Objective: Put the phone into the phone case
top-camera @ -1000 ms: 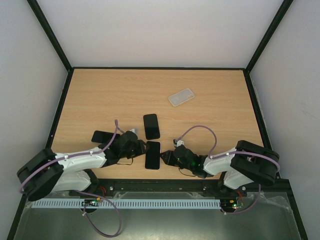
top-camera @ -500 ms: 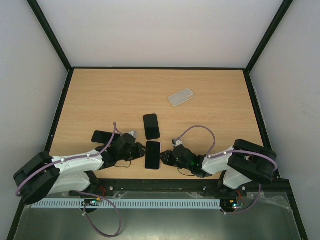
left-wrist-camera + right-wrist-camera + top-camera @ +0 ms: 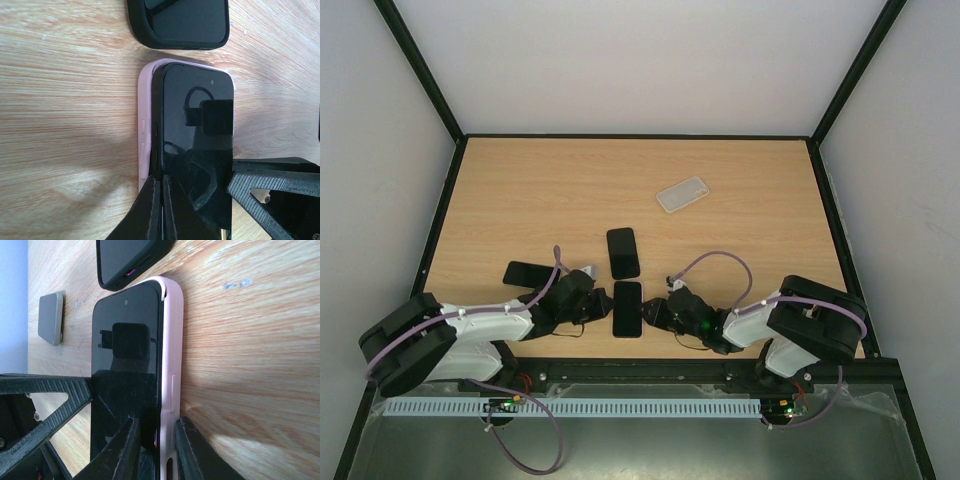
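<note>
Left pincer nearer phone, handset beyond

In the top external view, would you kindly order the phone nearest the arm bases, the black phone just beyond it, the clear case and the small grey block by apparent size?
1 to 3. Nearest phone, black phone, clear case: too alike to rank.
4. Grey block: clearly smallest.

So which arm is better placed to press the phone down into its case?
Probably left: the left pincer, shut, sits at the phone's raised edge, while the right pincer loosely straddles the pink case.
</note>
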